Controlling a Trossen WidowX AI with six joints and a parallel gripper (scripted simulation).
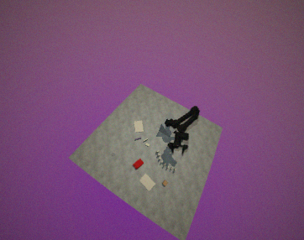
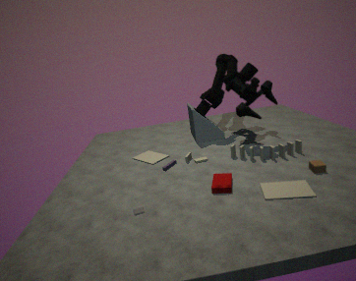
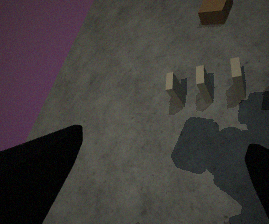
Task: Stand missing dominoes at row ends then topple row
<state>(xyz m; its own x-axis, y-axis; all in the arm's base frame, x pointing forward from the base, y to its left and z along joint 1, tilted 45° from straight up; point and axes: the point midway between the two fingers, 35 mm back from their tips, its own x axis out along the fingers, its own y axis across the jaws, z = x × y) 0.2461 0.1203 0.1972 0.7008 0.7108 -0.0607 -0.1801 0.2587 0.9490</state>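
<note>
A curved row of pale dominoes (image 1: 174, 169) (image 2: 299, 146) stands upright; several show in the wrist view, the end one (image 3: 170, 81) left of the others. Two loose cream dominoes are away from the row: one (image 1: 147, 144) (image 2: 201, 159) lies flat, the other (image 1: 145, 140) (image 2: 188, 157) is beside it, seemingly on its edge. My gripper (image 1: 177, 153) (image 2: 268, 110) (image 3: 162, 141) is wide open and empty, raised above the table on the arm's side of the row. In the wrist view, the dominoes are beyond its fingertips.
A red block (image 1: 138, 164) (image 2: 222, 183), an orange-brown block (image 1: 165, 183) (image 2: 317, 166) (image 3: 215, 11), a purple piece (image 1: 138, 138) (image 2: 169, 165), a small grey piece (image 2: 139, 211) and two cream plates (image 2: 150, 157) (image 2: 288, 190) lie around. A blue-grey wedge shape (image 2: 203, 130) is near the arm.
</note>
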